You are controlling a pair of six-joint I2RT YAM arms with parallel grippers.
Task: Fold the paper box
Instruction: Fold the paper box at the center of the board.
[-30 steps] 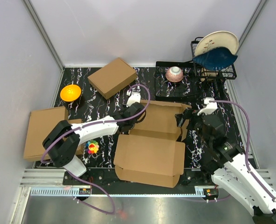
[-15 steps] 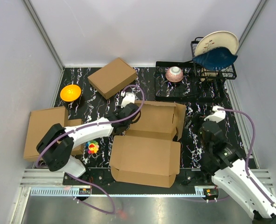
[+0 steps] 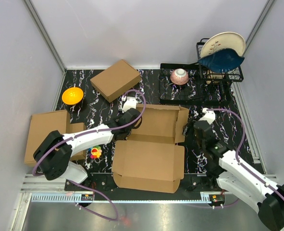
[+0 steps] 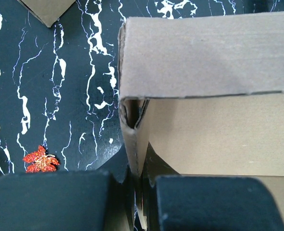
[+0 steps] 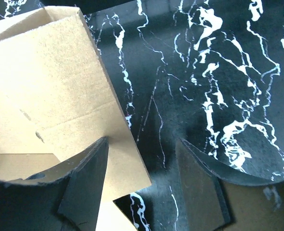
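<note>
Left claw (image 4: 134,195) clamped on a box wall; right claw (image 5: 142,187) part open at the opposite flap.

The left claw is shut tight on the left side wall of the brown corrugated cardboard mailer box (image 3: 149,161), one black pad on each face. It holds that wall upright, likely to keep the corner square. The box sits mid-table on the black white-veined marble tabletop (image 3: 96,103), with its walled base to the rear and its lid panel flat toward the arm bases. At its right, the right claw straddles the side flap's edge, jaws apart. The flap lies against one finger (image 5: 84,178) and the other is clear, so nothing is gripped. It seems placed to pinch that flap.
</note>
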